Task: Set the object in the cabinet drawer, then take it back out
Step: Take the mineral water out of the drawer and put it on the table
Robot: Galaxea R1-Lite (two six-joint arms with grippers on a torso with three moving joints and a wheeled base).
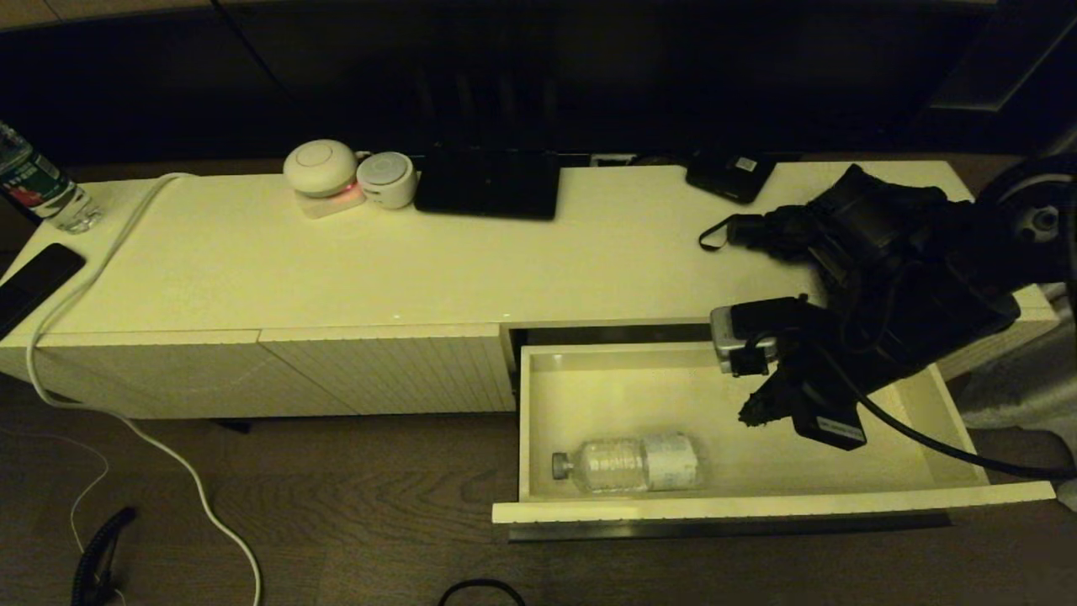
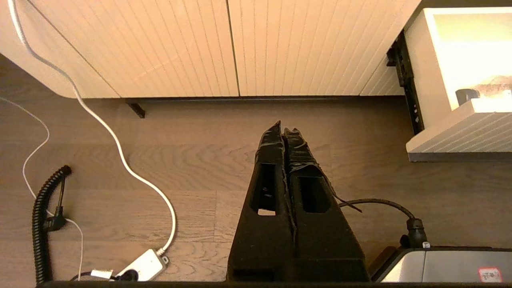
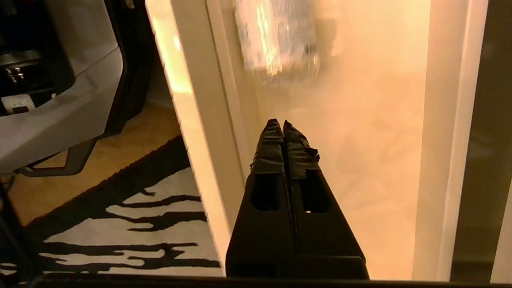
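The cabinet drawer (image 1: pixel 757 507) stands pulled out at the cabinet's right end, with its dark handle strip (image 1: pixel 732 528) along the lower front edge. A clear plastic bottle (image 1: pixel 627 463) lies on its side inside, against the front wall, cap pointing left. My right gripper (image 1: pixel 751 415) hangs shut and empty over the middle of the drawer, to the right of the bottle and apart from it. The right wrist view shows this gripper (image 3: pixel 283 122) above the bare drawer floor (image 3: pixel 372 120), with the bottle (image 3: pixel 276 36) beyond its tips. My left gripper (image 2: pixel 285 127) is shut and parked over the wooden floor, left of the drawer (image 2: pixel 460 136).
On the cabinet top are a second water bottle (image 1: pixel 38 189), a dark phone (image 1: pixel 34 282), two round white devices (image 1: pixel 320 168), a black box (image 1: pixel 488 185) and a black pouch (image 1: pixel 730 175). A white cable (image 1: pixel 109 396) hangs down to the floor. A striped rug (image 3: pixel 120 224) lies beside the drawer.
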